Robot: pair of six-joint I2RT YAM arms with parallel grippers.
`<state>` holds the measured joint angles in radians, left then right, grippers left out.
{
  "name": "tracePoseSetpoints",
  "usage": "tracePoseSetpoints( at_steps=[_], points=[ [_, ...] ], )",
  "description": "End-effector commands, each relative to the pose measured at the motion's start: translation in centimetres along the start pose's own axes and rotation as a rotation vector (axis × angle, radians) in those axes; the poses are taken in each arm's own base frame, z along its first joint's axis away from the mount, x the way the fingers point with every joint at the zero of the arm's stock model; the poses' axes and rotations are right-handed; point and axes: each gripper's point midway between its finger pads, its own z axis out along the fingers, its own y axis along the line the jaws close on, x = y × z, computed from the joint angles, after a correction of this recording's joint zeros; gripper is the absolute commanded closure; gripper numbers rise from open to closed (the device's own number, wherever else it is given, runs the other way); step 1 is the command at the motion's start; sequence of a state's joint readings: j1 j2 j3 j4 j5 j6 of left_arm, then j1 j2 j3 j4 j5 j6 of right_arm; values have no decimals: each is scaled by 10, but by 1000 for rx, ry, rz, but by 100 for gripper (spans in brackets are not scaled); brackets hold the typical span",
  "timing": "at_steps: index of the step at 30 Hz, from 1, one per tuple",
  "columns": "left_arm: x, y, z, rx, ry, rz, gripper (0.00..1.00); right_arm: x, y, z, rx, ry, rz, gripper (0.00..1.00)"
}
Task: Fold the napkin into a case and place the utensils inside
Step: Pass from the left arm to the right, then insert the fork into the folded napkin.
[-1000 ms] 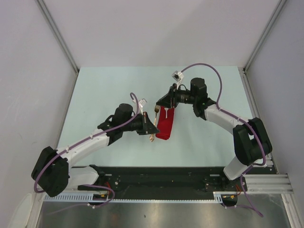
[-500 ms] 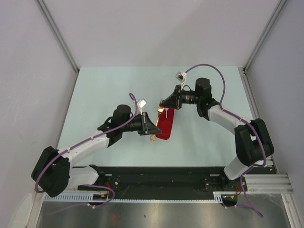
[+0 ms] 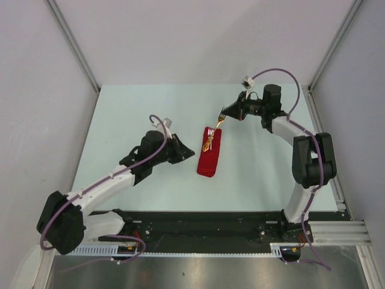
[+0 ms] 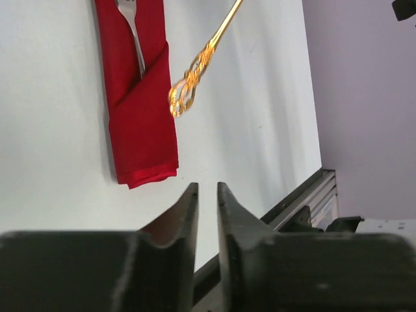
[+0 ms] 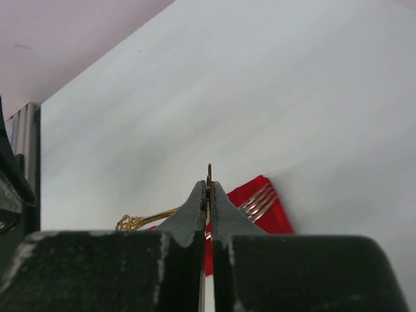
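Both arms have drawn back from the napkin (image 3: 209,152), the right gripper (image 3: 228,113) lifting a gold utensil (image 3: 218,124) up and away. It pinches that piece tightly. The left gripper (image 4: 207,198) is nearly closed and empty. The napkin lies folded on the table (image 3: 132,108), a fork (image 4: 132,29) tucked inside; the held utensil remains to insert.

I work in what looks like a lab test cell, not a home or kitchen. My pale green table (image 3: 132,114) is boxed in by plain white panels (image 3: 42,90) on three sides, joined by bare metal corner posts (image 3: 72,42). At the table's near edge, a black mounting rail (image 3: 204,224) carries my arms' bases, with purple cables (image 3: 280,75) looped along them.
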<state>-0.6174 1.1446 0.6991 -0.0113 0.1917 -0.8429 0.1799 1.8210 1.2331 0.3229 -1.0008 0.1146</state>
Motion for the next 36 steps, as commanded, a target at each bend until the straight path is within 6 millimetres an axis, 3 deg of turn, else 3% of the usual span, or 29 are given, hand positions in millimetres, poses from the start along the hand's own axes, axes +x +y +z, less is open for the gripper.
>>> tracePoseSetpoints(
  at_steps=[1,3,4,10,18,36],
  points=[
    [9,8,21,6,30,-15,86,-18,-38,-5,6,-25,-124,100],
    [20,13,32,2,75,-16,92,-4,-55,-1,8,9,-98,100],
    [27,12,35,10,99,-15,93,-13,-59,3,5,4,-121,100],
    [48,17,53,23,160,-25,100,-5,-78,12,4,17,-109,100],
    [74,28,63,14,232,-51,100,9,-84,24,-17,52,-106,100],
    [108,56,75,-13,306,-141,100,38,-80,39,-46,115,-75,100]
  ],
)
